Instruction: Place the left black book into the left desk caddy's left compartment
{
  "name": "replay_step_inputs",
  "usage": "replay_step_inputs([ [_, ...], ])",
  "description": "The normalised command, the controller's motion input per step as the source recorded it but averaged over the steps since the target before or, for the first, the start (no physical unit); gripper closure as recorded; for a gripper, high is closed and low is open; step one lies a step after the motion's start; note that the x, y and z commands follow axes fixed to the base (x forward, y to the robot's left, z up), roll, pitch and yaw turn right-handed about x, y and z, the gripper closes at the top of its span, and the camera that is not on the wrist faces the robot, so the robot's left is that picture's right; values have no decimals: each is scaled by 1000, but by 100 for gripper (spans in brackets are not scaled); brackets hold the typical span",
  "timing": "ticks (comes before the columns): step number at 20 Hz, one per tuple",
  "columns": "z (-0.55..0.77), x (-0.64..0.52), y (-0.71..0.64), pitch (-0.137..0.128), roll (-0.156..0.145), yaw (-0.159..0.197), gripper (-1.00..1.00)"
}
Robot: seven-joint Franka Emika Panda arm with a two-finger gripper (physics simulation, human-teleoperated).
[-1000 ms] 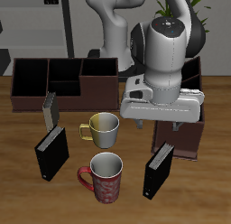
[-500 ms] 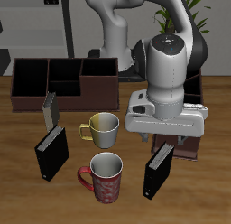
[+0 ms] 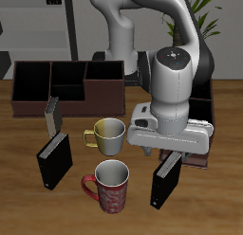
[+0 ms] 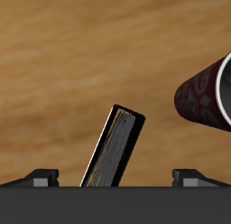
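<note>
The left black book [image 3: 167, 180] is seen standing upright on the desk [image 3: 19, 196] near its front edge, apart from the red mug [image 3: 109, 185]. Nothing is held: the claw [image 3: 165, 155] hangs just above the book, its fingers [image 4: 38, 176] spread wide to either side of it. The left desk caddy [image 3: 197, 135], farther back, is largely hidden by the arm. Grasping, lifting and placing in its left compartment are judged to remain.

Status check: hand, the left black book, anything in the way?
Hand open, above the left black book, fingers either side, not gripping. Book upright on the table, not yet in the left desk caddy. Red patterned mug nearby, not touching.
</note>
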Motion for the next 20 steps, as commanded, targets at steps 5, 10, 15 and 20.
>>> replay_step_inputs([
  [5,-236,22,-38,11,1,-25,-100],
  [10,-348,55,-18,48,-4,-24,-100],
  [15,-262,1,26,29,26,-26,100],
  [20,-48,-29,-10,1,9,-9,100],
])
